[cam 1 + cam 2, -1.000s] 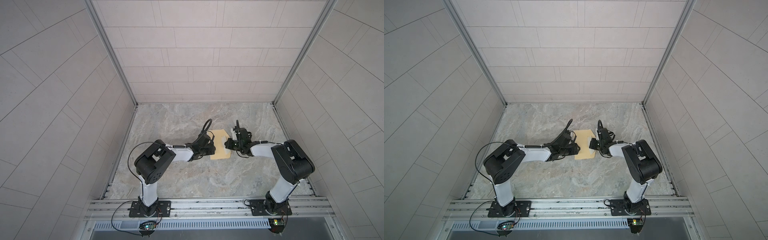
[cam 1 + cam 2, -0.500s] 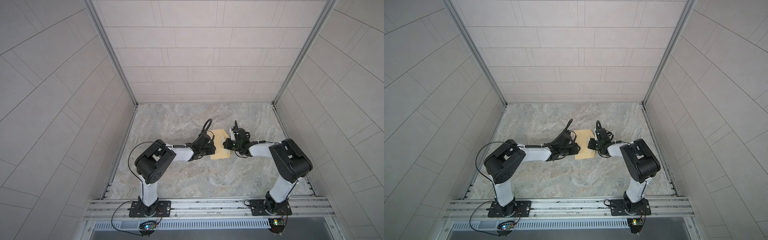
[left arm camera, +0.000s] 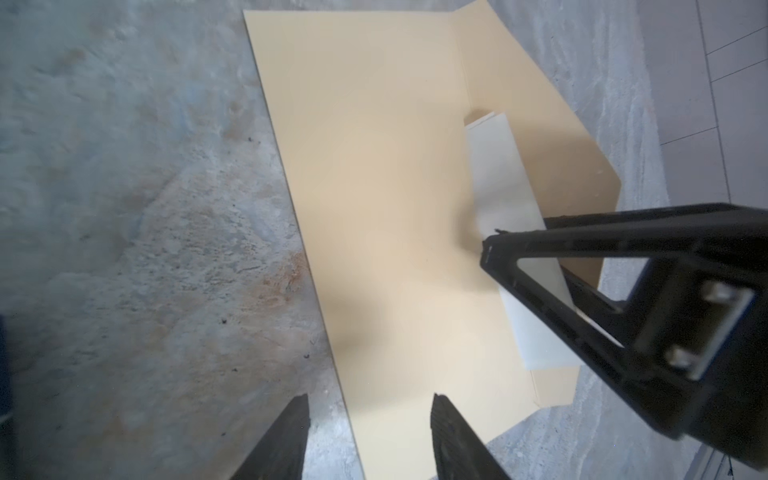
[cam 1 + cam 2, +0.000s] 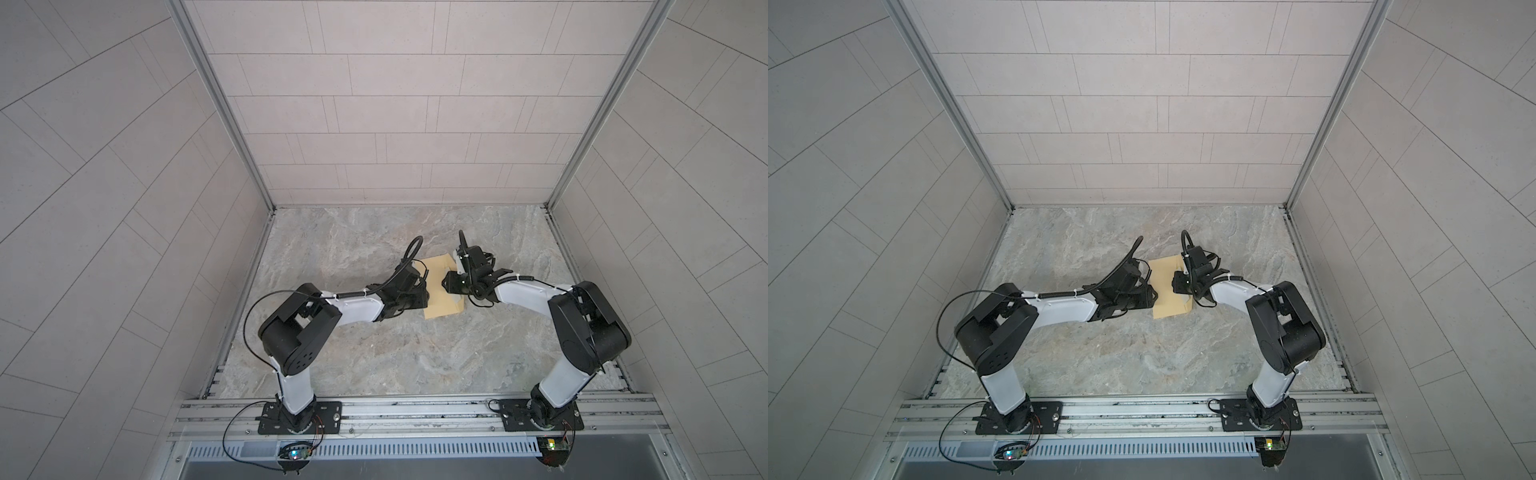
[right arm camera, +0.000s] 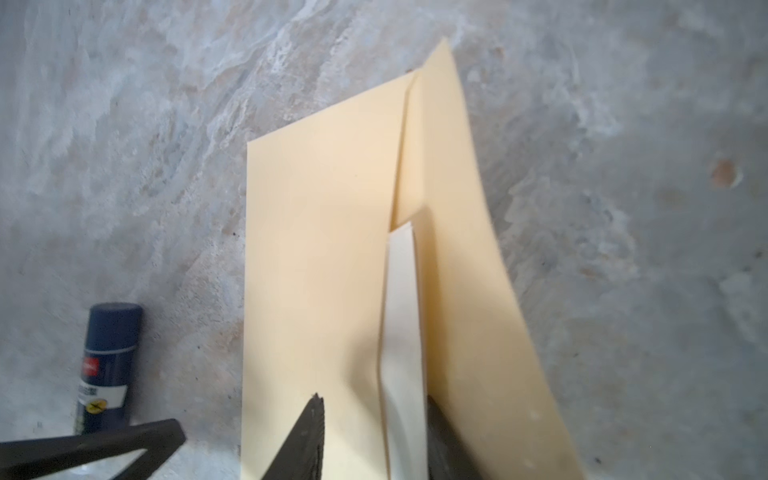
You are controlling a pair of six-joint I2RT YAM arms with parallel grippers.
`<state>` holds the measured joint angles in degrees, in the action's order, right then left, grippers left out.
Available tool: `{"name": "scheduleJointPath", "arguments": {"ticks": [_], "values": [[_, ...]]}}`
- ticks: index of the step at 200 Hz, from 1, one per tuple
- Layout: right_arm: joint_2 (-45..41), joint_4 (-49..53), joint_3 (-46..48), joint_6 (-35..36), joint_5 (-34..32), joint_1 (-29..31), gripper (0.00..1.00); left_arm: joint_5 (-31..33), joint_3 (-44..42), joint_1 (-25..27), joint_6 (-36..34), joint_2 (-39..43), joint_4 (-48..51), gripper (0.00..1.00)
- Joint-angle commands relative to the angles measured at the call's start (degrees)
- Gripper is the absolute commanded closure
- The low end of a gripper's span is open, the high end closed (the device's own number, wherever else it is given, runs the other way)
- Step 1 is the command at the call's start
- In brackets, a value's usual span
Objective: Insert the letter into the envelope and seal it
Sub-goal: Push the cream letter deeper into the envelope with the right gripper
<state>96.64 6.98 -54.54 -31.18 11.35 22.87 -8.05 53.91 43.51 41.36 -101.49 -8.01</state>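
Note:
The yellow-tan envelope [image 4: 436, 286] [image 4: 1167, 282] lies flat on the stone table between both grippers, its flap [image 5: 469, 249] lifted. The letter [image 5: 401, 311] [image 3: 503, 178] shows as a pale cream strip poking out of the envelope's mouth under the flap; the rest of it is hidden inside. My right gripper [image 5: 374, 419] [image 4: 449, 282] is open, one finger on the envelope's face, the other under the flap, the strip between them. My left gripper [image 3: 368, 415] [image 4: 424, 291] is open, straddling the envelope's opposite long edge.
A dark blue glue stick [image 5: 108, 365] lies on the table beside the envelope, near the left gripper's finger [image 5: 83, 449]. Tiled walls and metal posts enclose the table [image 4: 395, 353] on three sides. A rail with the arm bases runs along the front.
The right gripper's jaws, shut on the letter's end a second ago, have parted and let it go. The left gripper and the envelope have shifted slightly.

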Motion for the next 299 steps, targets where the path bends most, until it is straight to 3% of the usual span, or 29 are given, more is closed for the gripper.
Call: {"name": "scheduleJointPath", "arguments": {"ticks": [1,108,208,299], "values": [[-0.9,11.0,-2.3,3.3,-3.4,0.5,0.53,1.3,1.5,-0.1,-1.9,2.5,2.0,0.46],[0.7,24.4,-9.5,7.0,-14.8,5.3,0.32,0.7,1.5,0.0,-1.6,2.6,1.9,0.46],[5.5,30.4,-14.6,8.9,-14.6,6.4,0.08,0.3,1.5,0.1,-1.6,2.5,1.8,0.46],[2.6,29.0,-13.4,8.1,-14.8,6.4,0.05,0.3,1.0,0.1,-1.6,2.7,1.6,0.46]]}}
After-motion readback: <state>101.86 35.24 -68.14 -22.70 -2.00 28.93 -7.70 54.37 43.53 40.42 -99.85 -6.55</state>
